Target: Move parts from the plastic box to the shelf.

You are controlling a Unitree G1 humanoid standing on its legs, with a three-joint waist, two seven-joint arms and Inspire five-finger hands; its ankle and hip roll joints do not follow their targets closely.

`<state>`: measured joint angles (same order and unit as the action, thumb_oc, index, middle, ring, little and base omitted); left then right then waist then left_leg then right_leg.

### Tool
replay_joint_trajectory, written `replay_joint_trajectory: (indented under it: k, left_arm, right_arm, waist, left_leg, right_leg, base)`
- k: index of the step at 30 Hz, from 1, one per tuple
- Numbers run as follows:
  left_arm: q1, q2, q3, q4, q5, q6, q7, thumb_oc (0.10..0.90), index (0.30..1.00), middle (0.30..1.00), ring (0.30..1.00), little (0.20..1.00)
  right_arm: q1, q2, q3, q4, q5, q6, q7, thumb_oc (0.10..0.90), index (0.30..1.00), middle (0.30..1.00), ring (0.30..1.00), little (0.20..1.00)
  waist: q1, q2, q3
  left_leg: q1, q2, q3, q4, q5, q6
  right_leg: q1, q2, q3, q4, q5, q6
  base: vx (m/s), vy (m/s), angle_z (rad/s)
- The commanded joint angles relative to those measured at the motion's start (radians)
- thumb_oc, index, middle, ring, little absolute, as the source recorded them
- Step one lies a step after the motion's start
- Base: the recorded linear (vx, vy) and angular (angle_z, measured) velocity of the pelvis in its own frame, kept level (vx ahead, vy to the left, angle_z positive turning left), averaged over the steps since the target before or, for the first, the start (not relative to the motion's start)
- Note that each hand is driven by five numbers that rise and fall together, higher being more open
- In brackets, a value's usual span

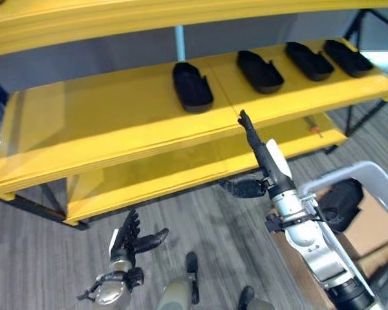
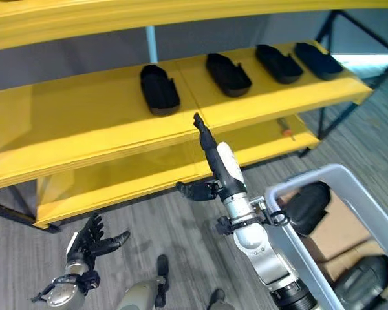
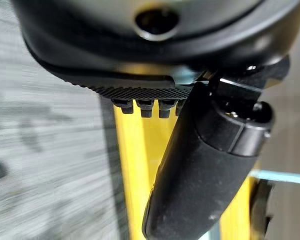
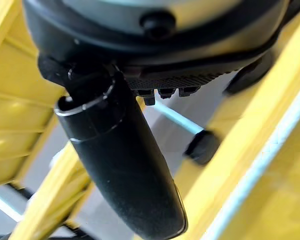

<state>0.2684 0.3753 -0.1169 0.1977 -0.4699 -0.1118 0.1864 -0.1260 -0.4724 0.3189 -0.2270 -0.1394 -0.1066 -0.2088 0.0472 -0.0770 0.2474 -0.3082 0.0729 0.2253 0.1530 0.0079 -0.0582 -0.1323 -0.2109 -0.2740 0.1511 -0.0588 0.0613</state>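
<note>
Counting four black parts [image 1: 193, 85] on the yellow shelf [image 1: 116, 123] already — more wait in the plastic box [image 2: 349, 194]. My right hand [image 2: 216, 161] hangs empty, fingers straight; left hand [image 1: 132, 237] idles with fingers spread.

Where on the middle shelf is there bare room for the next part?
The middle shelf is bare from its left end up to the leftmost black part. The right half is crowded: three more parts sit in a row with narrow gaps. The right hand, open, reaches toward the front edge.
</note>
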Motion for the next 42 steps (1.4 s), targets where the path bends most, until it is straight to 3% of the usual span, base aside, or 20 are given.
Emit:
replay_joint_trajectory:
  k: [1,3,6,8,10,12,14,15,19,25,26,31,34,36,38,42]
  left_arm:
    - [-0.054,0.004,-0.009,-0.081,-0.025,-0.080,-0.026,0.900,1.000,1.000,1.000,1.000]
    - [-0.055,-0.007,-0.014,-0.077,-0.024,-0.081,-0.030,0.900,1.000,1.000,1.000,1.000]
    - [-0.074,-0.029,-0.033,-0.048,-0.010,-0.084,-0.044,0.900,1.000,1.000,1.000,1.000]
    - [-0.082,-0.036,-0.037,-0.053,-0.006,-0.089,-0.038,0.900,1.000,1.000,1.000,1.000]
    - [-0.080,-0.040,-0.041,-0.058,-0.002,-0.092,-0.037,0.900,1.000,1.000,1.000,1.000]
    - [-0.081,-0.038,-0.044,-0.056,0.000,-0.092,-0.043,0.900,1.000,1.000,1.000,1.000]
    - [-0.094,-0.034,-0.065,-0.047,0.005,-0.090,-0.040,0.900,1.000,1.000,1.000,1.000]
    - [-0.096,-0.030,-0.070,-0.049,0.014,-0.090,-0.036,0.900,1.000,1.000,1.000,1.000]
    - [-0.086,-0.029,-0.062,-0.058,0.010,-0.091,-0.034,0.900,1.000,1.000,1.000,1.000]
    - [-0.083,-0.013,-0.067,-0.067,0.013,-0.088,-0.043,0.900,1.000,1.000,1.000,1.000]
    - [-0.075,0.003,-0.064,-0.069,0.013,-0.083,-0.041,0.900,1.000,1.000,1.000,1.000]
    - [-0.060,0.015,-0.044,-0.071,0.019,-0.080,-0.035,0.900,1.000,1.000,1.000,1.000]
    - [-0.066,0.018,-0.036,-0.068,0.022,-0.076,-0.026,0.900,1.000,1.000,1.000,1.000]
    - [-0.071,0.014,-0.031,-0.068,0.020,-0.081,-0.017,0.900,1.000,1.000,1.000,1.000]
    - [-0.071,0.007,-0.025,-0.069,0.013,-0.086,-0.010,0.900,1.000,1.000,1.000,1.000]
    - [-0.075,0.011,-0.021,-0.069,-0.006,-0.092,-0.008,0.900,1.000,1.000,1.000,1.000]
  right_arm:
    - [-0.096,-0.025,-0.067,-0.102,0.028,-0.102,-0.034,0.900,1.000,1.000,1.000,1.000]
    - [-0.075,-0.039,-0.086,-0.111,0.023,-0.107,-0.043,0.900,1.000,1.000,1.000,1.000]
    - [-0.032,-0.069,-0.123,-0.114,0.011,-0.115,-0.051,0.900,1.000,1.000,1.000,1.000]
    - [-0.042,-0.066,-0.120,-0.103,0.013,-0.124,-0.059,0.900,1.000,1.000,1.000,1.000]
    - [-0.051,-0.064,-0.111,-0.090,0.021,-0.127,-0.054,0.900,1.000,1.000,1.000,1.000]
    - [-0.045,-0.064,-0.115,-0.086,0.026,-0.125,-0.044,0.900,1.000,1.000,1.000,1.000]
    - [-0.020,-0.069,-0.131,-0.084,0.028,-0.123,-0.043,0.900,1.000,1.000,1.000,1.000]
    - [-0.020,-0.065,-0.128,-0.078,0.023,-0.124,-0.046,0.900,1.000,1.000,1.000,1.000]
    - [-0.025,-0.054,-0.110,-0.075,0.023,-0.120,-0.032,0.900,1.000,1.000,1.000,1.000]
    - [0.019,-0.038,-0.124,-0.088,0.040,-0.107,-0.003,0.900,1.000,1.000,1.000,1.000]
    - [0.013,-0.026,-0.113,-0.078,0.044,-0.101,-0.001,0.900,1.000,1.000,1.000,1.000]
    - [0.013,-0.017,-0.093,-0.083,0.037,-0.093,0.018,0.900,1.000,1.000,1.000,1.000]
    - [0.006,-0.010,-0.095,-0.082,0.027,-0.091,0.016,0.900,1.000,1.000,1.000,1.000]
    - [-0.016,0.000,-0.084,-0.075,0.010,-0.088,0.010,0.900,1.000,1.000,1.000,1.000]
    - [-0.052,0.009,-0.062,-0.054,-0.007,-0.081,0.003,0.900,1.000,1.000,1.000,1.000]
    - [-0.108,0.021,-0.043,-0.024,-0.014,-0.072,-0.012,0.900,1.000,1.000,1.000,1.000]
  waist:
    - [-0.017,0.035,-0.039]
    - [-0.038,0.041,-0.041]
    - [-0.086,0.056,-0.060]
    - [-0.061,0.049,-0.050]
    - [-0.041,0.039,-0.050]
    - [-0.042,0.039,-0.065]
    - [-0.048,0.053,-0.076]
    - [-0.028,0.056,-0.065]
    - [-0.015,0.053,-0.064]
    - [-0.025,0.042,-0.106]
    - [-0.028,0.039,-0.110]
    - [-0.029,0.035,-0.113]
    - [-0.032,0.040,-0.106]
    - [-0.027,0.044,-0.085]
    - [-0.019,0.047,-0.068]
    - [-0.019,0.063,-0.039]
  left_leg:
    - [0.187,0.112,-0.001,-0.091,0.043,0.004]
    - [0.200,0.133,0.015,-0.103,0.060,-0.009]
    - [0.230,0.182,0.012,-0.084,0.094,-0.039]
    - [0.194,0.107,-0.194,-0.027,0.096,-0.016]
    - [0.174,-0.009,-0.363,-0.003,0.027,0.011]
    - [0.164,-0.058,-0.401,-0.039,0.000,0.030]
    - [0.123,-0.100,-0.427,-0.110,0.057,0.036]
    - [0.071,-0.163,-0.514,-0.122,0.102,0.030]
    - [0.083,-0.184,-0.584,-0.124,0.100,0.041]
    - [0.146,-0.169,-0.530,-0.188,0.104,0.066]
    - [0.166,-0.167,-0.496,-0.190,0.092,0.087]
    - [0.190,-0.169,-0.445,-0.184,0.064,0.117]
    - [0.203,-0.168,-0.410,-0.171,0.036,0.132]
    - [0.218,-0.164,-0.372,-0.167,0.020,0.134]
    - [0.240,-0.149,-0.313,-0.168,-0.008,0.127]
    - [0.264,-0.094,-0.260,-0.170,-0.037,0.105]
  right_leg:
    - [0.029,0.056,0.042,-0.088,0.057,0.063]
    - [0.029,0.078,0.063,-0.102,0.059,0.055]
    - [0.042,0.151,0.161,-0.140,0.056,0.018]
    - [0.044,0.172,0.228,-0.156,0.066,-0.002]
    - [0.042,0.187,0.293,-0.161,0.072,-0.007]
    - [0.040,0.197,0.324,-0.173,0.080,-0.007]
    - [0.039,0.202,0.329,-0.179,0.083,-0.001]
    - [0.042,0.223,0.363,-0.173,0.078,-0.003]
    - [0.039,0.257,0.447,-0.149,0.071,-0.002]
    - [0.052,0.249,0.467,-0.141,0.059,0.009]
    - [0.049,0.247,0.494,-0.114,0.054,0.019]
    - [0.046,0.244,0.530,-0.099,0.057,0.033]
    - [0.012,0.241,0.519,-0.016,0.036,0.050]
    - [-0.026,0.208,0.450,0.038,0.046,0.076]
    - [-0.064,0.133,0.333,0.023,0.105,0.101]
    - [-0.144,0.036,0.242,-0.070,0.206,0.104]
  base:
    - [-0.02,-0.228,-1.35]
    - [0.01,-0.196,-1.08]
    - [0.06,-0.274,-0.74]
    - [0.04,-0.151,-0.71]
    - [0.06,-0.090,-0.78]
    - [0.09,-0.027,-0.83]
    - [0.12,0.067,-0.41]
    - [0.11,0.040,0.28]
    - [0.06,0.050,-0.42]
    - [0.15,0.123,-0.66]
    - [0.13,0.156,-0.40]
    - [0.10,0.110,-0.47]
    - [0.07,0.108,-0.43]
    - [0.02,0.066,-0.40]
    - [0.06,0.016,-0.83]
    - [0.09,-0.088,-0.91]
